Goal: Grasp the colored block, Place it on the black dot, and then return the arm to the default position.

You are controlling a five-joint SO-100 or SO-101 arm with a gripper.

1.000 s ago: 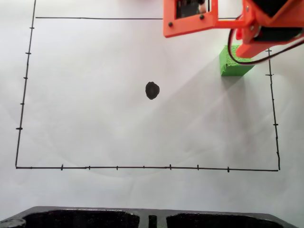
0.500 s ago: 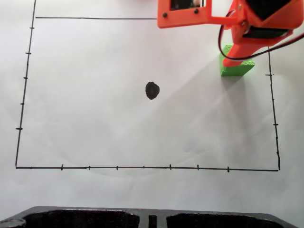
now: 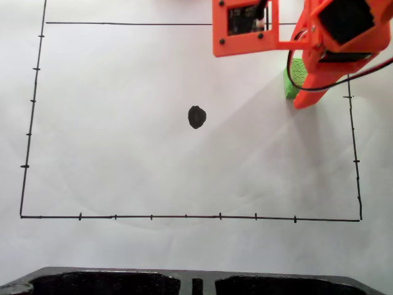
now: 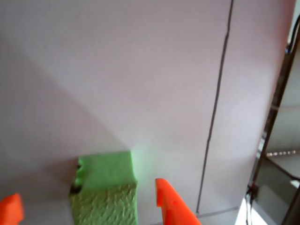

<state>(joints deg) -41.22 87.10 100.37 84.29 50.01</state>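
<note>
Since 1.0 s ago the arm (image 3: 334, 43) has dropped lower over the colored block (image 3: 293, 77); its orange finger now covers most of the cube in the fixed view, only a green sliver shows at the finger's left edge. Block itself hasn't shifted, same spot just inside the right border line (image 3: 355, 153), upper right of the sheet. Black dot (image 3: 196, 117) unchanged, mid-sheet, well apart from block, to the left and a bit lower in fixed view.

Key relation, wrist view: block (image 4: 105, 187) sits between the two orange fingertips, one tip at the frame's bottom-left corner (image 4: 10, 208), the other just right of the block (image 4: 171, 204). Gripper (image 4: 89, 211) fingers are spread, wider than the cube, not pinching anything yet. Gap on the left side looks bigger than on the right, so block is off-centre toward the right finger, nearly touching it; can't tell if actual contact. Cube faces look roughly square to the finger line, no long axis to speak of.

Judgement: still grasp phase, approach about done. Next calls for closing on the cube; uneven gap may nudge it sideways before the pinch settles. Then carry left toward the dot.
</note>
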